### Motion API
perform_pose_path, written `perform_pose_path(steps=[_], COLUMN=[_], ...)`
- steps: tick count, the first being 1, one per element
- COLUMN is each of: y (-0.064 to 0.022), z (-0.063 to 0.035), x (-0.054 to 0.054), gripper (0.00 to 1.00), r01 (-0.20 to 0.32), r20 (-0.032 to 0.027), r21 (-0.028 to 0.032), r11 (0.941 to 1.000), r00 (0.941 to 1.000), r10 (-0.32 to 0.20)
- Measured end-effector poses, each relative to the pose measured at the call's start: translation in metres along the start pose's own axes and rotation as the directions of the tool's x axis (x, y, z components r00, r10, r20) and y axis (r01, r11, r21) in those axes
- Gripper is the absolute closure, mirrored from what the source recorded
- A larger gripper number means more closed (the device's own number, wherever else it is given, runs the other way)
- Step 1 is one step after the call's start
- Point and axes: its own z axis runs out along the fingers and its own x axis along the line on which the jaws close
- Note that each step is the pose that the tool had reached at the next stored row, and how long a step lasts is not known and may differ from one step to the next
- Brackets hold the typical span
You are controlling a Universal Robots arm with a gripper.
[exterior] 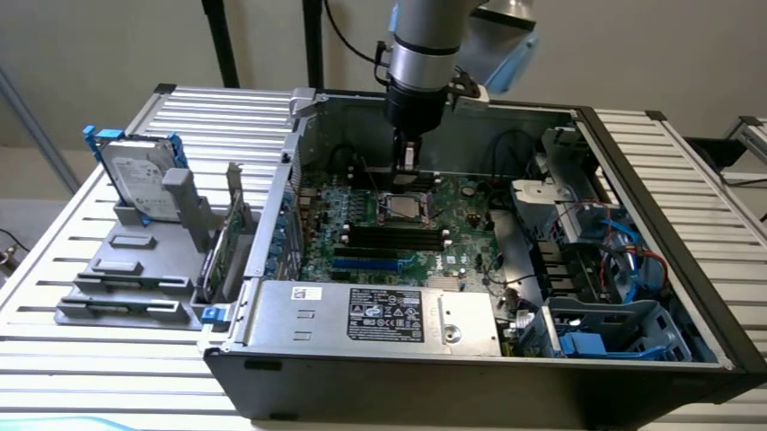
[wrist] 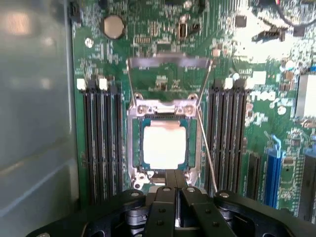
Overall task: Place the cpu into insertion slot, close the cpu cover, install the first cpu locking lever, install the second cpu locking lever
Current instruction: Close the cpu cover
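- Wrist view: the cpu (wrist: 164, 145) lies flat and square in the insertion slot (wrist: 139, 148), its pale face bare in the open socket.
- As far as I can tell, the cover still stands open at the far end of the socket; the silvery frame around the chip is the socket's own.
- The gripper (wrist: 175, 174) has its jaws shut and holds nothing. The tips hang in the air above the socket, touching nothing.
- In the exterior view the gripper (exterior: 408, 171) hangs straight down inside the computer case (exterior: 480, 395), directly over the cpu (exterior: 405, 208) on the motherboard (exterior: 455, 242).
- 2 thin lever rods look unlatched: one rod (wrist: 207, 153) runs slantwise beside the socket, and another (wrist: 131, 86) rises from the hinge end. Neither looks hooked.
- Judged step: moving over to swing the open cover shut, with the levers not yet installed.
- To do it well, first go behind the raised cover and swing it over onto the socket, stay off the chip face, and keep the push gentle.
- Keep clear of the slanted rod and of the memory slots (wrist: 101, 143) flanking the socket.
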Motion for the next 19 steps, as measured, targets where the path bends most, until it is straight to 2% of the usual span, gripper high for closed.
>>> perform_pose_path(steps=[9,19], y=[0.0398,0.0849], z=[-0.0225,-0.0282], x=[-0.003,-0.003], gripper=[0.89,0.89], r01=[0.000,0.001], r20=[-0.0001,-0.0026], r21=[0.0122,0.0154], r11=[0.9999,0.9999], r00=[1.0000,1.0000], r10=[0.000,-0.001])
